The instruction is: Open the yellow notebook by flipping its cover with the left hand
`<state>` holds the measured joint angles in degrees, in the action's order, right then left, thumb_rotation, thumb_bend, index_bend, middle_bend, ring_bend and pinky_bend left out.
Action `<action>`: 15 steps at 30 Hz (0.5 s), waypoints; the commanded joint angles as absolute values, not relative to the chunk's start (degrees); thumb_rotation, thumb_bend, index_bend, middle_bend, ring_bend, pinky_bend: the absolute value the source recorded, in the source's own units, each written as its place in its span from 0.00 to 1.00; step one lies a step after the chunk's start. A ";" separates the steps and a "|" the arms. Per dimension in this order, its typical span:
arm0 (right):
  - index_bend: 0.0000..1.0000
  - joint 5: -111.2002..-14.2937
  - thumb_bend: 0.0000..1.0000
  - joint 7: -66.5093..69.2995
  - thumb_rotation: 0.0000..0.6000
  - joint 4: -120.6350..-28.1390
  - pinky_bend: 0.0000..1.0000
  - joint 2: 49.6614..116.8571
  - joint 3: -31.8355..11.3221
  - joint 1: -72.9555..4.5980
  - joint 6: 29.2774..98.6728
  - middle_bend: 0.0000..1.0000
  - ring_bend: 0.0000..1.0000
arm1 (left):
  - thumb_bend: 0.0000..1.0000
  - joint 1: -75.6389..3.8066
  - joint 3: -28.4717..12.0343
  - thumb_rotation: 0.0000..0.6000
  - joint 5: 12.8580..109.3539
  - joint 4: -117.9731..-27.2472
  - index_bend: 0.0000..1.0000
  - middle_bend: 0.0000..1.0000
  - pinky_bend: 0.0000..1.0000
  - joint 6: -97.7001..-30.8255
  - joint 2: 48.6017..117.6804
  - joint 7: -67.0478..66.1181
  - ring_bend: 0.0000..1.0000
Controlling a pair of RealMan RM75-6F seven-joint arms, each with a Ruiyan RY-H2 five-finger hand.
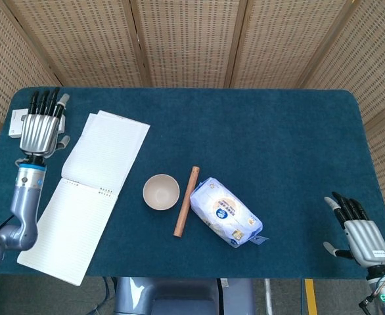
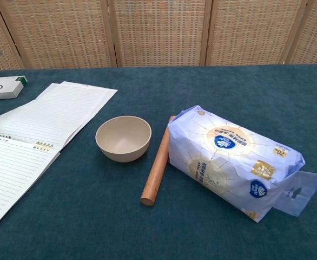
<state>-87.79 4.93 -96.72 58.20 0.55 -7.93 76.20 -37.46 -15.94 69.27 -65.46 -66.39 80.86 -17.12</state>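
Left of frame, the notebook (image 1: pixel 87 193) lies open and flat on the desk (image 1: pixel 258 138), lined pages up. Just beside it hovers the left hand (image 1: pixel 40 126), fingers apart, holding nothing. Best move now: lift straight clear, without brushing the loose top pages.
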 commanded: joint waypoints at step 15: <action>0.02 -87.05 0.23 3.97 1.00 -97.09 0.03 58.41 0.32 -7.80 76.24 0.00 0.00 | 0.20 -15.59 2.20 1.00 76.79 -84.86 0.00 0.00 0.00 -77.26 74.45 -12.23 0.00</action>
<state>-87.06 3.97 -97.09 58.41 0.33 -7.80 76.25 -17.32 1.00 75.47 -86.17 -75.13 72.69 -12.73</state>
